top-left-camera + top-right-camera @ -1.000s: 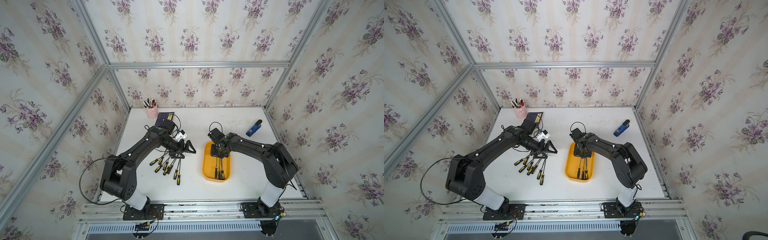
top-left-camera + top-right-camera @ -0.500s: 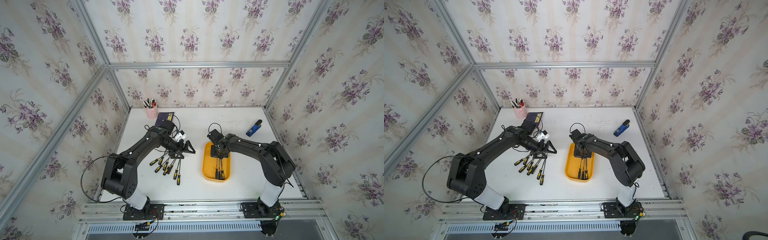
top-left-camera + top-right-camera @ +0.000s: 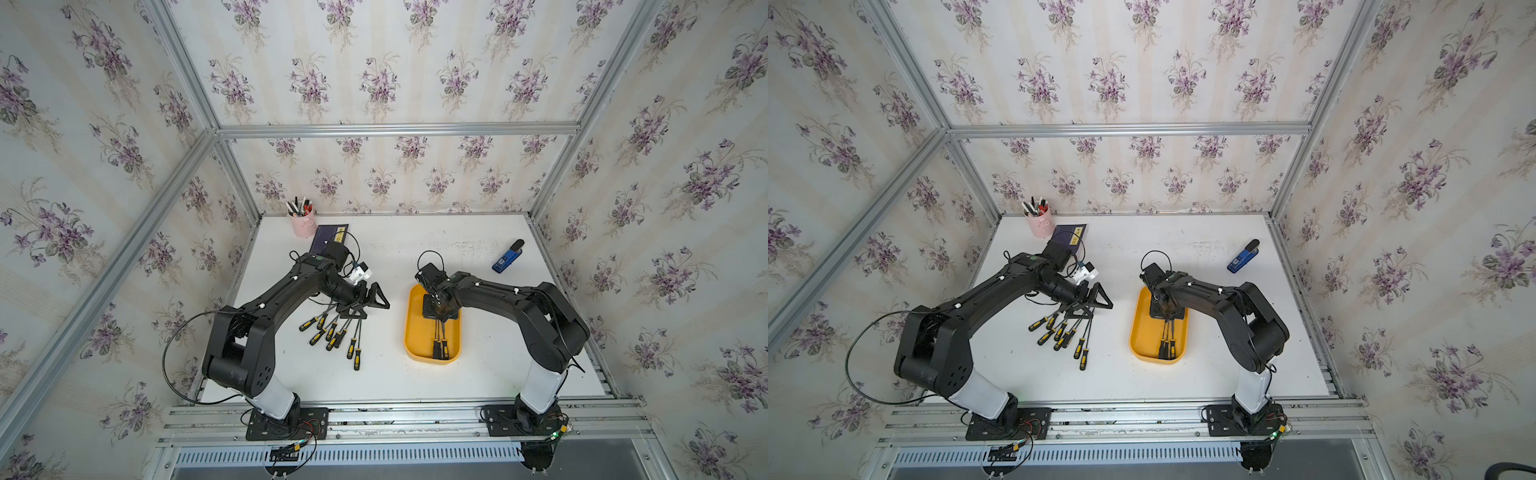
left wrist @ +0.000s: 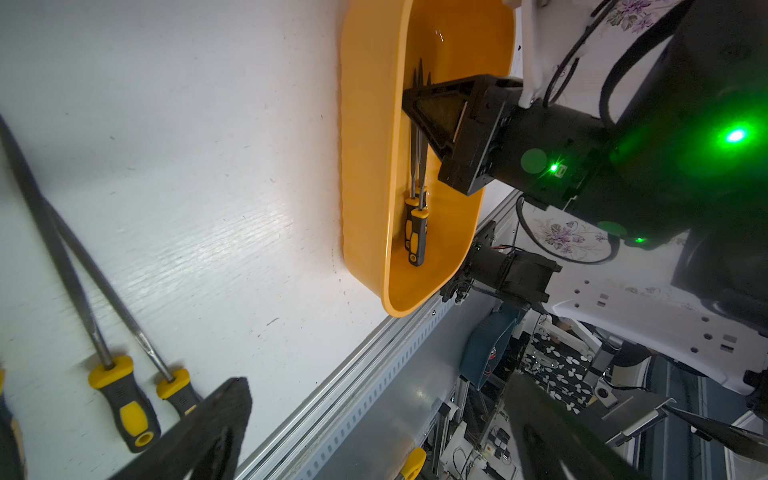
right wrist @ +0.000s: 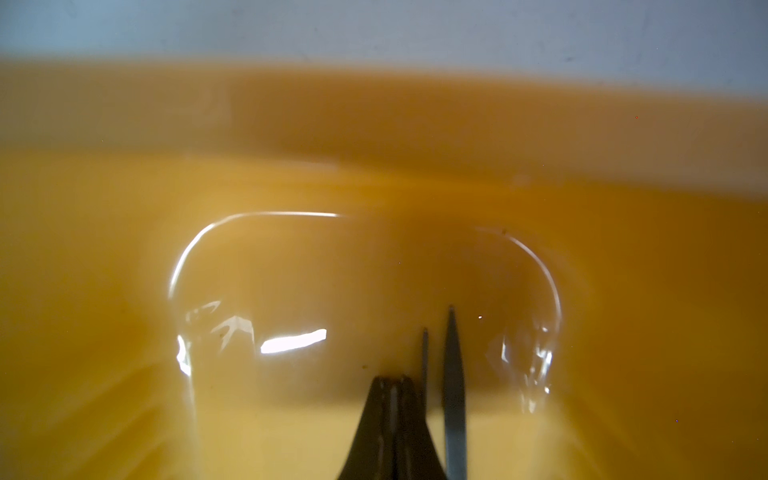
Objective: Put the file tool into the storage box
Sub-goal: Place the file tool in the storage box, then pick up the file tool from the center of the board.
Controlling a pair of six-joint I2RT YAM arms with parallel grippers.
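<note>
Both arms reach inward toward the middle, elbows raised. We see the left arm (image 3: 274,297) stretched low and forward, wrist rolled, with the left gripper (image 3: 367,305) pointing toward its partner, jaws spread wide (both dark fingers (image 4: 199,432) frame the edge of its own wrist view). We find the right arm (image 3: 498,291) folded across, with the right gripper (image 3: 440,316) aimed straight down, its jaws pressed together.
</note>
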